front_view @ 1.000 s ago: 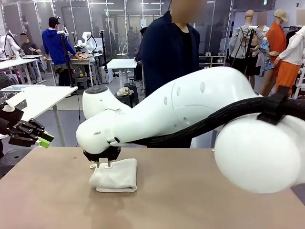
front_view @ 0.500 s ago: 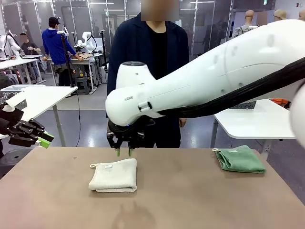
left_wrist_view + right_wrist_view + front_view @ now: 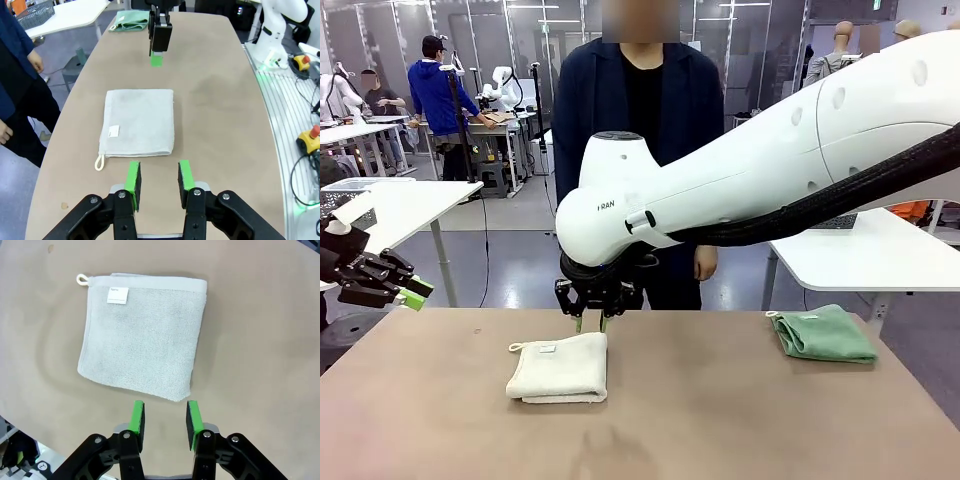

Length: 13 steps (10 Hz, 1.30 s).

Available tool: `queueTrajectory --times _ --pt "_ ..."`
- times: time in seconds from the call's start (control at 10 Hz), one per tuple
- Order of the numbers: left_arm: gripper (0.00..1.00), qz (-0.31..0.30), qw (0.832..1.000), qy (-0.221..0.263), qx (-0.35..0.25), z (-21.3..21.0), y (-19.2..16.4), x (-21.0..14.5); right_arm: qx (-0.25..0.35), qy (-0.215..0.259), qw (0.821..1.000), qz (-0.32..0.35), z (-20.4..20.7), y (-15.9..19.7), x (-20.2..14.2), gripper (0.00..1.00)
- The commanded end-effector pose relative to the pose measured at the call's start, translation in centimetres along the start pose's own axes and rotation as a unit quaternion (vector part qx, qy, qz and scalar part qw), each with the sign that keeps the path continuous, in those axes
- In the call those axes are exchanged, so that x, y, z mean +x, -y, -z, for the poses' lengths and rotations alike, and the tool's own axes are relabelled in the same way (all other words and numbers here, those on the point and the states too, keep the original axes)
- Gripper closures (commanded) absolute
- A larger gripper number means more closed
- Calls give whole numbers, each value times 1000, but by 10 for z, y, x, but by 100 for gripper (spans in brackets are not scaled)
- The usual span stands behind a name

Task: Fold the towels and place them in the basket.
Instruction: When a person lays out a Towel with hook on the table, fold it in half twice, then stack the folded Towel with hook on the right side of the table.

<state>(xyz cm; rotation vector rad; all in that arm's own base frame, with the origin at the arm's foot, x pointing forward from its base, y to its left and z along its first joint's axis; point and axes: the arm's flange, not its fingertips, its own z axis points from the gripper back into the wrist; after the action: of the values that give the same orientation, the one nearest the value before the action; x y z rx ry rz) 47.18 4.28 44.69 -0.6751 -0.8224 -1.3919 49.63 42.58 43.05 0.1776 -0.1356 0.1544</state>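
Front view: the right gripper (image 3: 592,322) is hanging high above the near edge of the folded cream towel (image 3: 560,367), jaws parted and empty, probably lining up a pickup. The green towel (image 3: 823,334) is sitting folded well off to the right, and the left gripper (image 3: 410,293) is waiting at the table's left edge.

Left wrist view: its fingers (image 3: 133,183) are standing apart with nothing between them, well short of the cream towel.

Right wrist view: the pads (image 3: 137,418) are hovering apart just off the towel's corner.
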Motion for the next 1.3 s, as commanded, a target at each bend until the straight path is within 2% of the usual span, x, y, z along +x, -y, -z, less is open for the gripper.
queueTrajectory --times 0.0,1.0,1.1,1.2 --pt "59 4 1000 6 0 -1 1 0 -1 -1 1000 1 0 -2 3 56" --pt "59 4 1000 6 0 -1 1 0 -2 -10 1000 14 9 4 -1 56" --pt "59 4 1000 6 0 -1 1 0 -11 -20 999 38 20 11 -3 39" --pt "59 4 1000 6 0 -1 1 0 -20 -21 999 43 34 18 -6 37"
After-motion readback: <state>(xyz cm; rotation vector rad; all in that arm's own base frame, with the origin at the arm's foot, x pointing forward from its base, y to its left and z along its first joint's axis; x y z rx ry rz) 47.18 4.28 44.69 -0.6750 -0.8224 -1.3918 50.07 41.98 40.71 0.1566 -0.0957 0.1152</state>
